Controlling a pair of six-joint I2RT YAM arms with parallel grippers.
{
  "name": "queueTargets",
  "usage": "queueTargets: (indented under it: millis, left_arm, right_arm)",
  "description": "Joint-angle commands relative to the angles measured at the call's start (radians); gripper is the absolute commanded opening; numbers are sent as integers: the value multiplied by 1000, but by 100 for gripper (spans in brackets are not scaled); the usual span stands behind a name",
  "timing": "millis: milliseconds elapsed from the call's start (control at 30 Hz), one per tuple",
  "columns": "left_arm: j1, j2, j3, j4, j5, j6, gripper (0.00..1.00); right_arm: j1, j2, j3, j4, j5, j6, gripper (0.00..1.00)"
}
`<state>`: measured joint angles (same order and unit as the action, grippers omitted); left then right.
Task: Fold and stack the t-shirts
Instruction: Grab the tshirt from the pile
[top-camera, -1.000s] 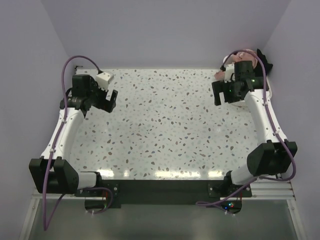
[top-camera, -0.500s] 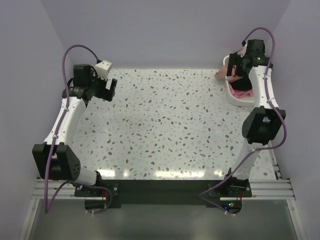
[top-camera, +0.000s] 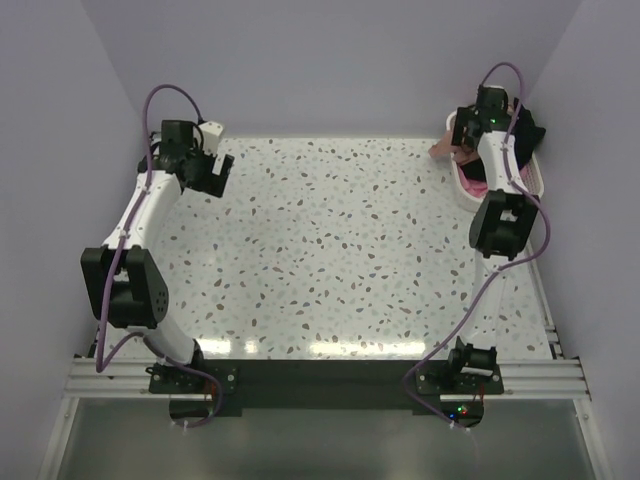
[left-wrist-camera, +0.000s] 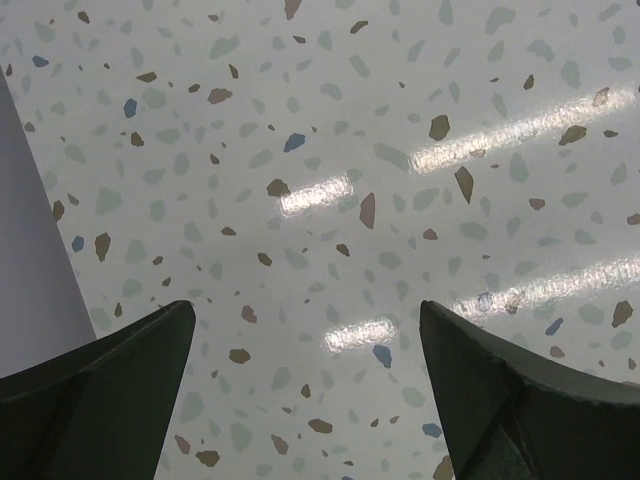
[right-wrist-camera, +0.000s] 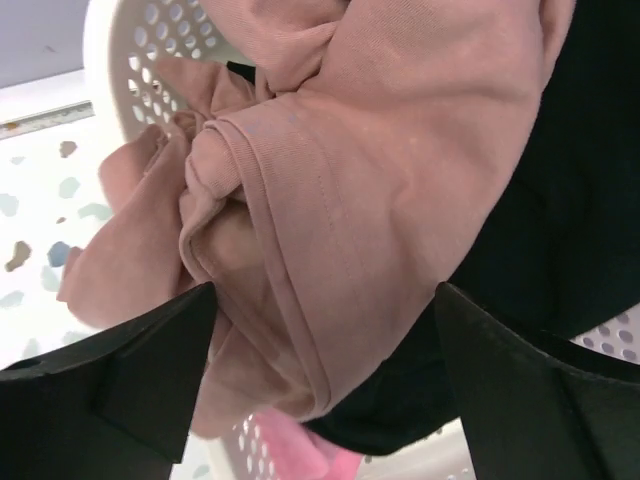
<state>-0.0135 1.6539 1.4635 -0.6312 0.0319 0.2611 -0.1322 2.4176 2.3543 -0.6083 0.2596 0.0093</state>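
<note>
The t-shirts lie bunched in the white lattice basket (top-camera: 532, 180) at the far right. In the right wrist view the dusty salmon-pink shirt (right-wrist-camera: 380, 190) is on top, spilling over the rim, with the black shirt (right-wrist-camera: 570, 200) beside and under it and a bit of the brighter pink shirt (right-wrist-camera: 300, 450) below. My right gripper (right-wrist-camera: 325, 330) is open, jaws wide, just above the salmon shirt; in the top view it (top-camera: 478, 128) hangs over the basket. My left gripper (left-wrist-camera: 305, 345) is open and empty above bare table at the far left (top-camera: 208, 172).
The speckled table (top-camera: 340, 250) lies between the arms. Grey walls close in behind and on both sides. The left wall (left-wrist-camera: 30, 250) shows right beside my left gripper.
My right arm has stretched back and over the basket, its gripper now above the shirts. My left arm has swung further back and a little right.
</note>
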Motion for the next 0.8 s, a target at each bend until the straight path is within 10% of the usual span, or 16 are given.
queueTargets:
  millis: [0,367,767]
  left_arm:
    - [-2,20,66,-10,-29,-17,100]
    - [0,-6,63,-1,-49,-6,100]
    - [79,-46,60,-27,230,-65,100]
  right_arm:
    - [-4,30,65,97,72,-37,90]
    - [-4,-90,62,48,-8,-31,0]
    - [72,-518,28,-83,-425,20,0]
